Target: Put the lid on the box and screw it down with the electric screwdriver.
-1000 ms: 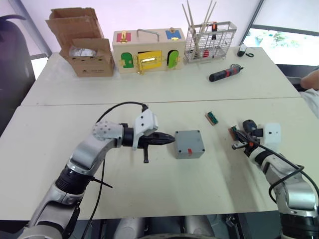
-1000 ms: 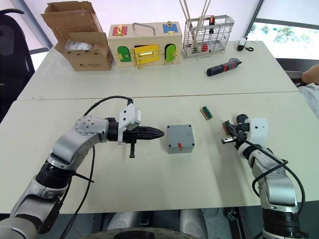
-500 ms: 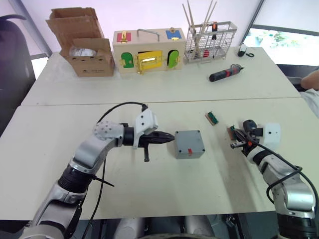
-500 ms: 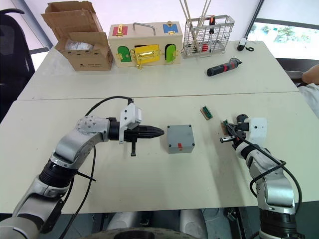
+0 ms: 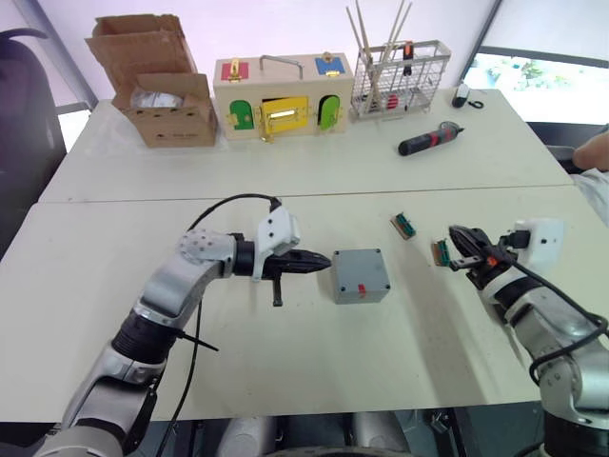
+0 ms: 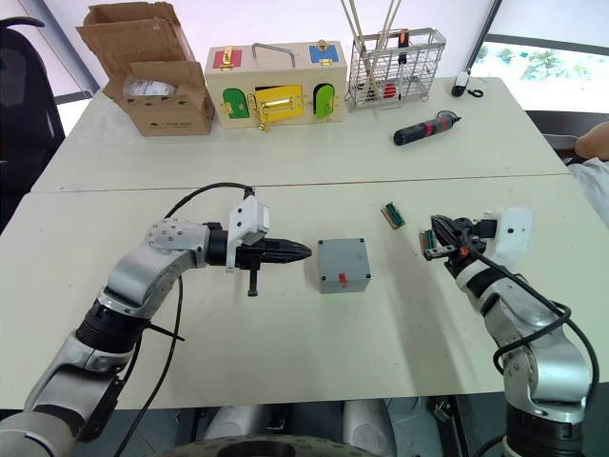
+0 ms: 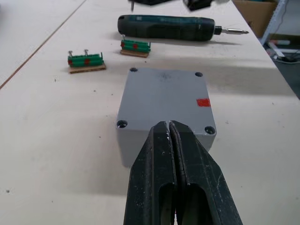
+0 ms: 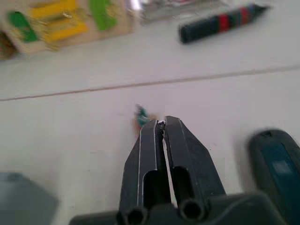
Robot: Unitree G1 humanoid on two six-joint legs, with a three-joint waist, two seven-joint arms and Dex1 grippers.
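Head views: two pale tabletops butted together at a seam, bright window at the far right. Along the far side, a cardboard box, a wooden box with coloured doors, a wire basket, and a red-and-black screwdriver lying nearer. On the near table, the box, grey, lid already seated on top, red mark on the near wall. Open tabletop around it on the near side; two small green terminal pieces off toward the right arm. Left gripper above the tabletop, tip just short of the box's left wall, fingers together, nothing between them. Right gripper above the table well to the right of the box, pointing back toward it, fingers together and holding a small screw.

Left wrist view: closed black fingers just before the lid (four corner screw holes visible). Beyond it, the electric screwdriver lying flat, bit pointing to the table edge, apart from both green pieces.

Right wrist view: fingers pressed shut over bare table, a blurred dark blue-green body at one side, the grey box corner at the other.
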